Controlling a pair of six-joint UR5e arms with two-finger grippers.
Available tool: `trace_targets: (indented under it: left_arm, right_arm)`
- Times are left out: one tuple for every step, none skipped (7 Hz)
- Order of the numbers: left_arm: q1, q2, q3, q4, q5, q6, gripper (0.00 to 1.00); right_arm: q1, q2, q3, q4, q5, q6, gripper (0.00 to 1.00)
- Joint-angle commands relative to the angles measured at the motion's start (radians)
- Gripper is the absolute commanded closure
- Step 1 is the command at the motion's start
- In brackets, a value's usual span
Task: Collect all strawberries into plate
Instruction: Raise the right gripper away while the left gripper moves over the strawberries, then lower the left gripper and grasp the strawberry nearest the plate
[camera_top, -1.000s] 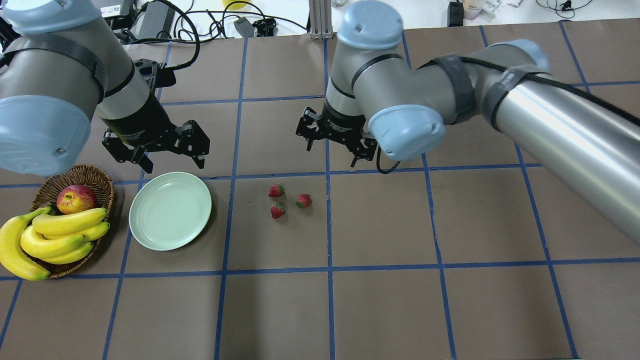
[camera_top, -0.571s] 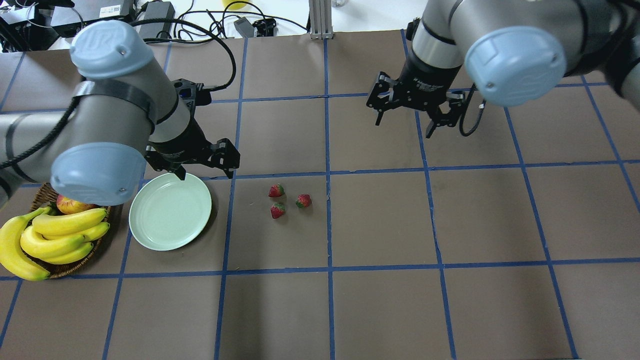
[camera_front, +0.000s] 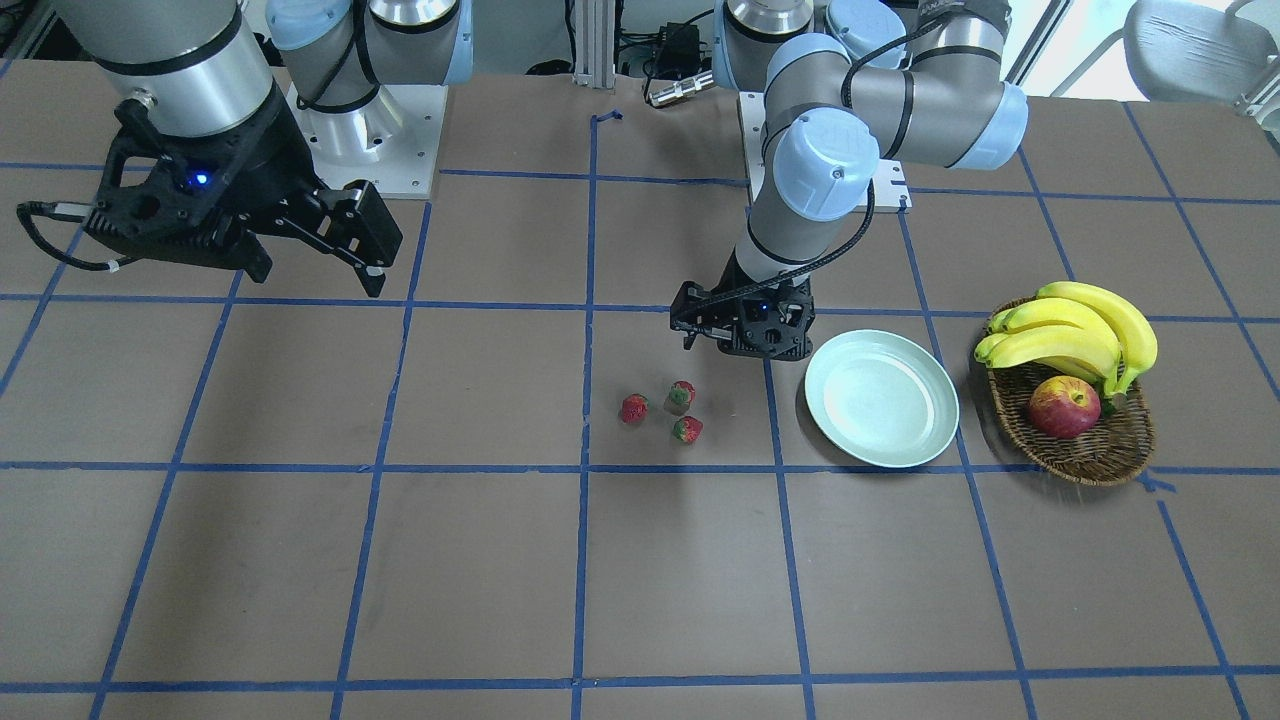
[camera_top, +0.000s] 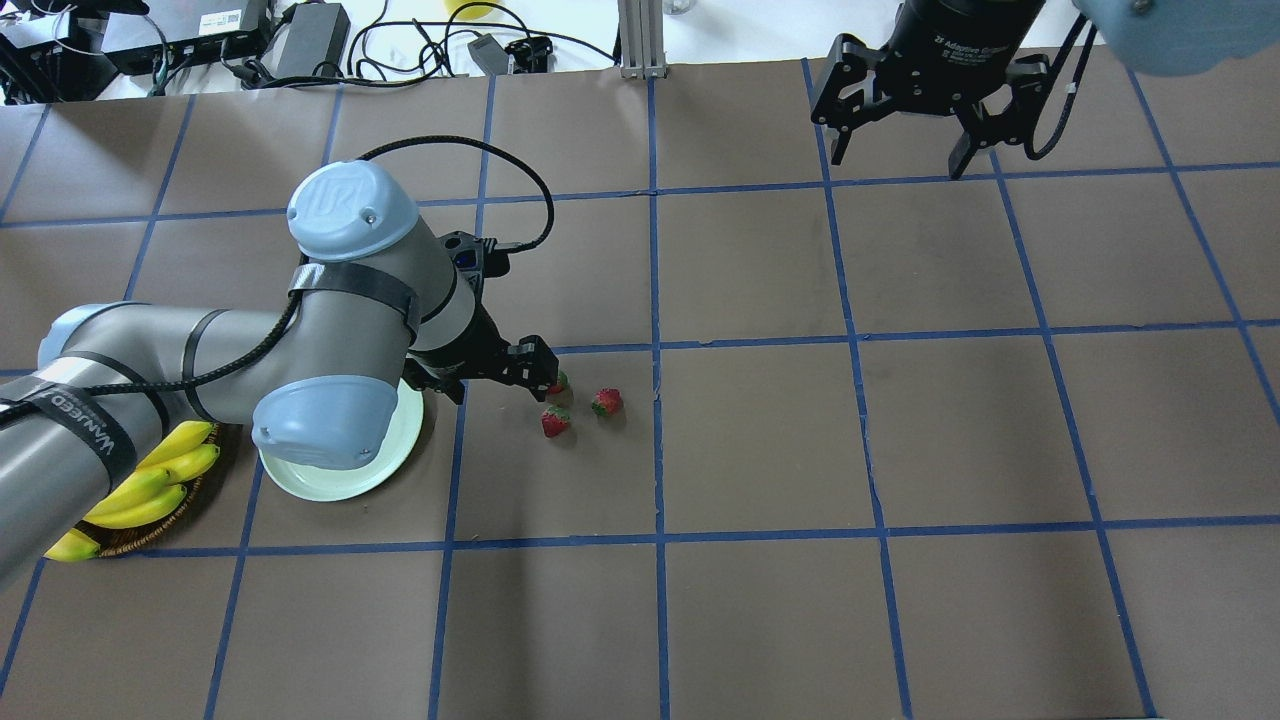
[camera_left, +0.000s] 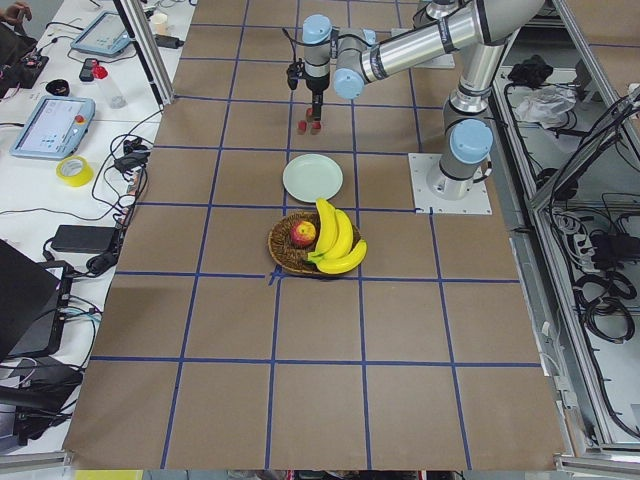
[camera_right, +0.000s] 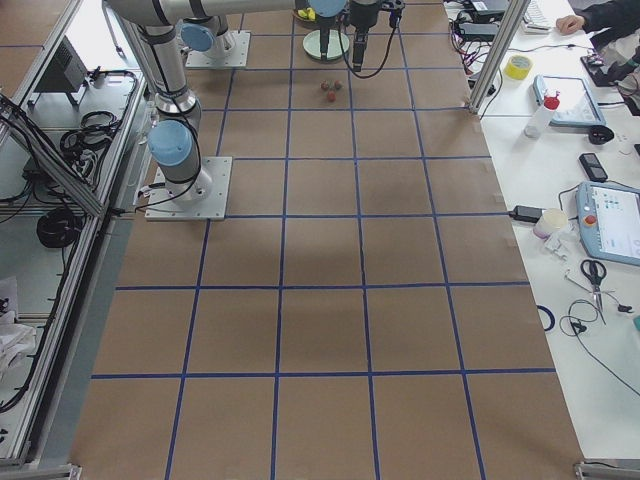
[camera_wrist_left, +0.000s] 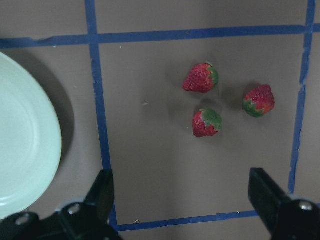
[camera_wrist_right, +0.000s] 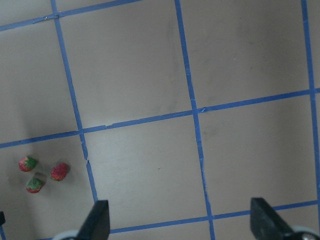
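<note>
The left end effector (camera_wrist_left: 181, 192) is held wide open just short of the strawberries (camera_wrist_left: 206, 123), plate (camera_wrist_left: 30, 145) beside it; the right end effector (camera_top: 897, 160) is likewise spread wide.

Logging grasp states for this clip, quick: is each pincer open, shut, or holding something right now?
Left pincer: open, holding nothing.
Right pincer: open, holding nothing.
</note>
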Motion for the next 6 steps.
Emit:
trace_targets:
  left_arm:
    - [-0.036, -0.06, -0.014, 0.059, -0.003, -0.003, 0.05]
    - [-0.052, -0.082, -0.019, 0.059, 0.002, -0.001, 0.05]
    - [-0.053, -0.105, -0.025, 0.109, -0.001, -0.003, 0.06]
    - [-0.056, -0.132, -0.034, 0.152, -0.001, -0.003, 0.06]
    - [-0.058, -0.152, -0.04, 0.166, -0.003, -0.003, 0.07]
    - [-0.058, -0.171, -0.04, 0.167, -0.003, -0.003, 0.18]
  right_arm:
    - [0.001, -0.024, 0.005, -0.012, -0.024, -0.105, 0.0]
    - [-0.005, -0.027, 0.029, -0.013, -0.024, -0.119, 0.0]
    - [-0.009, -0.026, 0.032, -0.018, -0.021, -0.125, 0.0]
    - [-0.007, -0.019, 0.034, -0.055, -0.016, -0.122, 0.0]
    - [-0.007, -0.018, 0.035, -0.065, -0.018, -0.125, 0.0]
    - [-0.007, -0.018, 0.035, -0.066, -0.018, -0.123, 0.0]
